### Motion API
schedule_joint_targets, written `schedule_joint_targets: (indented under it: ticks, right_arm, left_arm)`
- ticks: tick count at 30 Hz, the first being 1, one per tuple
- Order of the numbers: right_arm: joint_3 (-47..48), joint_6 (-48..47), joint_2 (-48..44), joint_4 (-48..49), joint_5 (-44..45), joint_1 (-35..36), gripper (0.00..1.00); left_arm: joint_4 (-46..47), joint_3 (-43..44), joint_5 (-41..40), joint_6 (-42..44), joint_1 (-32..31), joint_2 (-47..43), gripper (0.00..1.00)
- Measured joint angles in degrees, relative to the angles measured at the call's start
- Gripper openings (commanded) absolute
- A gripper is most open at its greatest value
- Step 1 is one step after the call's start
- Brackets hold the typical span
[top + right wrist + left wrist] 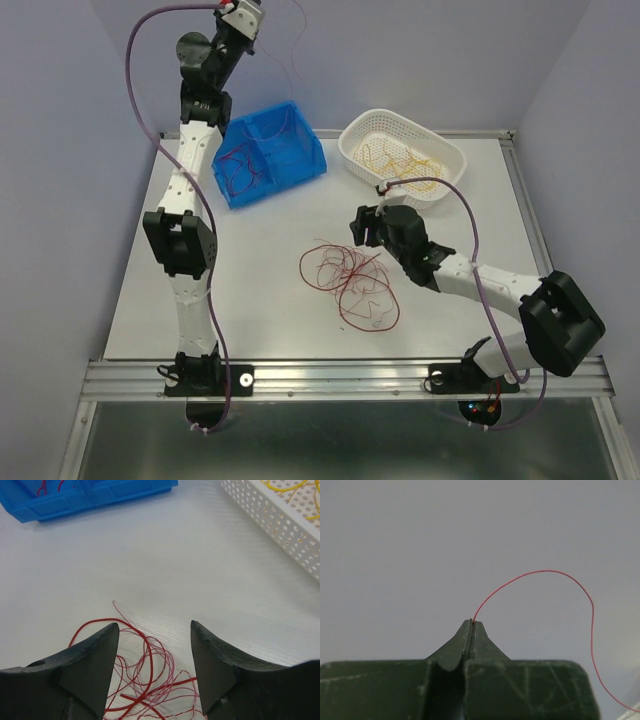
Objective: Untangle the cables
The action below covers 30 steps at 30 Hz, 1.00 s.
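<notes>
We see one tangle of red cables (350, 285) lying on the white table (250, 300) in the middle of the overhead frame, its strands too interwoven to count. A second bunch of red cables (240, 168) sits in the one blue bin (305, 150) at upper left. Yellow cables (405, 160) lie in the one white basket (385, 118) at upper right. A single red cable (545, 571) arcs from the left pincer (472, 622), which is clamped tight on it, high at the frame's top. The right pincer (154, 625) hovers, spread wide, just over the tangle's upper right edge.
</notes>
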Motion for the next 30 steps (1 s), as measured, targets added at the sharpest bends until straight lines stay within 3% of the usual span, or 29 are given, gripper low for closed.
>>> schedule_joint_targets:
  ticks: [16,22,30]
  right_arm:
    - [-2.12,0.00,-3.43,0.09,-0.55,-0.26,0.64]
    - [-3.45,0.00,-3.54,0.50,-0.63,-0.26,0.64]
    - [-4.48,0.00,-4.28,0.50,-0.68,-0.33,0.64]
  left_arm:
    - [8.35,-5.44,-3.72,1.20,-2.14,5.60,0.00]
    - [8.79,-15.89,-5.11,1.49,-1.66,6.47,0.00]
    - [11.96,-39.85,-3.85,4.55,0.92,3.13,0.00]
